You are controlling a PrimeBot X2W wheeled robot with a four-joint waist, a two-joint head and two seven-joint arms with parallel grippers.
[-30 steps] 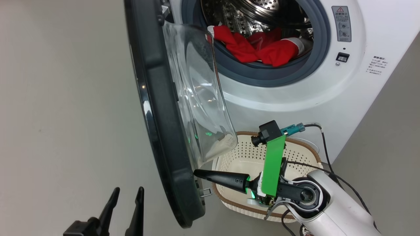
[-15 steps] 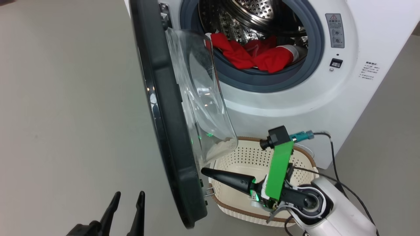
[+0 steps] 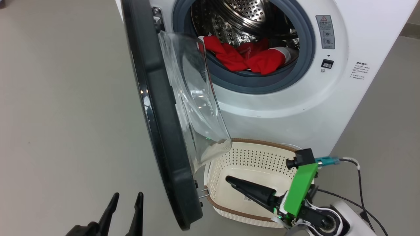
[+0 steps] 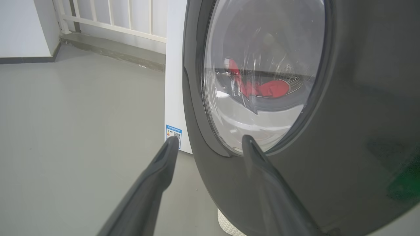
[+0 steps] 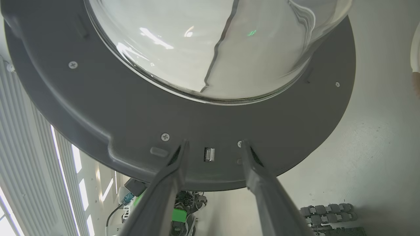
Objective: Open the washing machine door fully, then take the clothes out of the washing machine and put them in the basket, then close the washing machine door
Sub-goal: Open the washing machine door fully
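Though clear of it, the door (image 5: 98, 98) faces the right tool (image 5: 214, 143).

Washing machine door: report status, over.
Left gripper open, right gripper open, both empty. Washing machine door stands open; clothes in drum; basket empty. Nothing blocks drum mouth.

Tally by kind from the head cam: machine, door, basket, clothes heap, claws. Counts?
washing machine: 1
washing machine door: 1
basket: 1
red clothes heap: 1 (can't count separate garments)
claws: 2, left claw and right claw
Total: 6
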